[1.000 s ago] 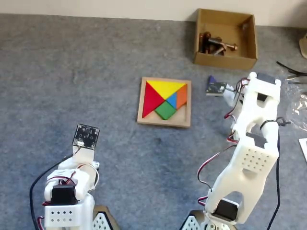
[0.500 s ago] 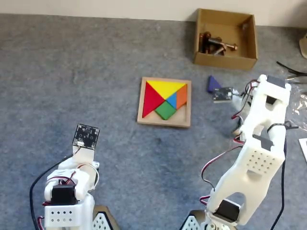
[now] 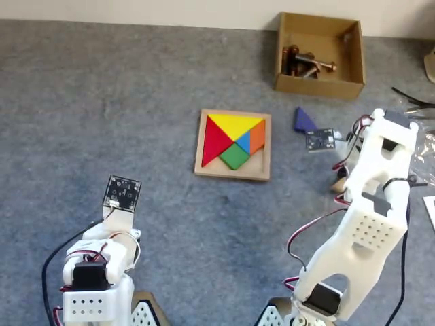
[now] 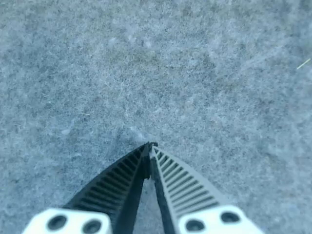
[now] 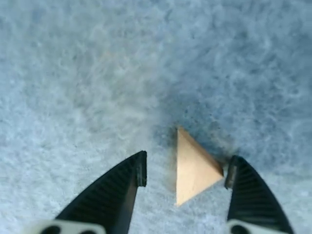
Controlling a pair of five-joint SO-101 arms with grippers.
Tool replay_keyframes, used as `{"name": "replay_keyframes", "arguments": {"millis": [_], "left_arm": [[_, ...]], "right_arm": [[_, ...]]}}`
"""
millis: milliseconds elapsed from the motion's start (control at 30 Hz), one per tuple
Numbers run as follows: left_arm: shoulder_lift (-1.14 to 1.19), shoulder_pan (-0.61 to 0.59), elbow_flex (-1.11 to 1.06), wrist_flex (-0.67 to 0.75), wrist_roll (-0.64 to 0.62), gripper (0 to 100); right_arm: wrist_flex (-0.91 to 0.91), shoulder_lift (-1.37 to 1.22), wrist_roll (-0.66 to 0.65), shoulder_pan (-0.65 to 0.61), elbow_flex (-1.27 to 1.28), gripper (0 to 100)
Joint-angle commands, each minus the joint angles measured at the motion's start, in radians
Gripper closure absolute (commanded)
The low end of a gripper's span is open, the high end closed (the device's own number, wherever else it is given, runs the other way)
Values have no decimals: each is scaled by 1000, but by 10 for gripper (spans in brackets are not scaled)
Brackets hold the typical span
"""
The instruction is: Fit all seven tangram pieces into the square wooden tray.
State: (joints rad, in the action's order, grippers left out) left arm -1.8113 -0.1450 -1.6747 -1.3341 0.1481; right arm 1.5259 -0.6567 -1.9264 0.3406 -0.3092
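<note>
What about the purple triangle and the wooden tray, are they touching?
Apart. The high view shows bare grey carpet between the purple triangle and the wooden tray.

The right arm (image 3: 370, 204) covered most of the tan triangle (image 3: 337, 183); the cardboard box's (image 3: 316, 87) contents were too small to tell.

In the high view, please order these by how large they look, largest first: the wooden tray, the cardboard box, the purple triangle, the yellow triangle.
1. cardboard box, only a little larger than the tray
2. wooden tray
3. yellow triangle, lying in the tray
4. purple triangle, clearly the smallest
</note>
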Motion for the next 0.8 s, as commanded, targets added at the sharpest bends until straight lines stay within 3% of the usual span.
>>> {"name": "replay_keyframes", "arguments": {"millis": [0, 500, 767], "left_arm": [[-4, -13, -21, -5, -9, 994], [-4, -13, -21, -5, -9, 994], [-4, -13, -21, -5, -9, 994]], "right_arm": [[-82, -38, -6, 15, 12, 739], [-87, -114, -6, 51, 2, 741], [-87, -114, -5, 67, 4, 824]]}}
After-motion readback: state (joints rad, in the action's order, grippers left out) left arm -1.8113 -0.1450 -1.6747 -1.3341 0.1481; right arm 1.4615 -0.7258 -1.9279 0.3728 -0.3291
